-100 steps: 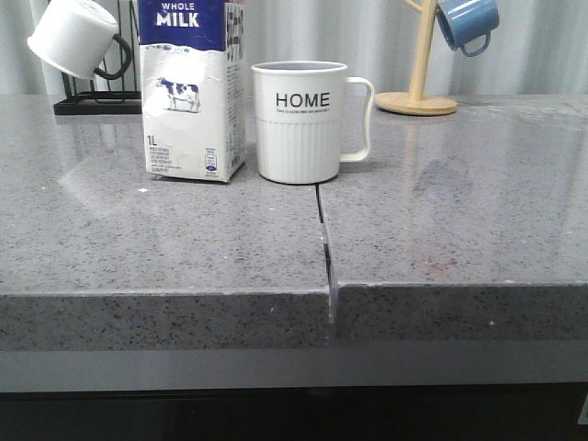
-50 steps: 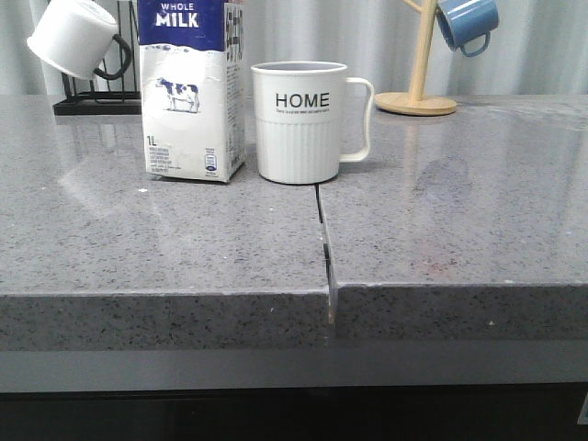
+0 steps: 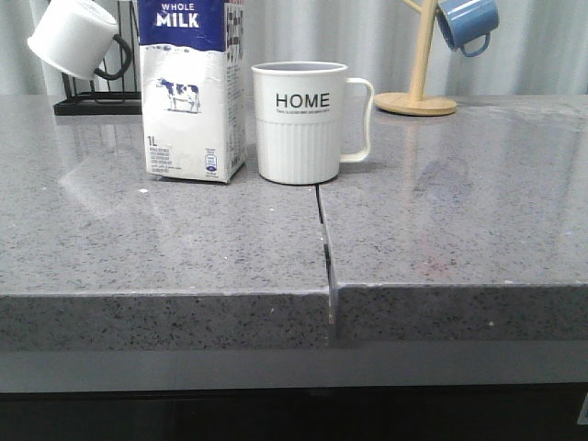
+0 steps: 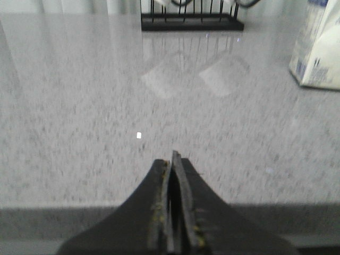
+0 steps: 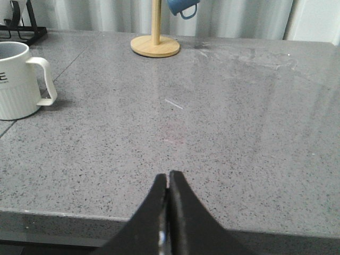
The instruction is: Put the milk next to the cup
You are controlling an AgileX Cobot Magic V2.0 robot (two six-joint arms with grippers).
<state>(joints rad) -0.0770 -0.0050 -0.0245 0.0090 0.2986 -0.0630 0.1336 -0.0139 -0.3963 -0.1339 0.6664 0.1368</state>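
Note:
The milk (image 3: 191, 92), a tall white carton with a blue top and a cow picture, stands upright on the grey counter just left of the cup (image 3: 301, 121), with a small gap between them. The cup is a ribbed off-white mug with "HOME" lettering, handle to the right. The milk's corner shows in the left wrist view (image 4: 319, 48), and the cup in the right wrist view (image 5: 18, 79). My left gripper (image 4: 171, 159) is shut and empty near the counter's front edge. My right gripper (image 5: 168, 178) is shut and empty, also at the front edge. Neither gripper shows in the front view.
A black wire rack (image 3: 92, 99) with a white black-handled mug (image 3: 73, 37) stands behind the milk at the back left. A wooden mug tree (image 3: 418, 96) with a small blue mug (image 3: 467, 23) stands at the back right. A seam (image 3: 323, 239) splits the counter.

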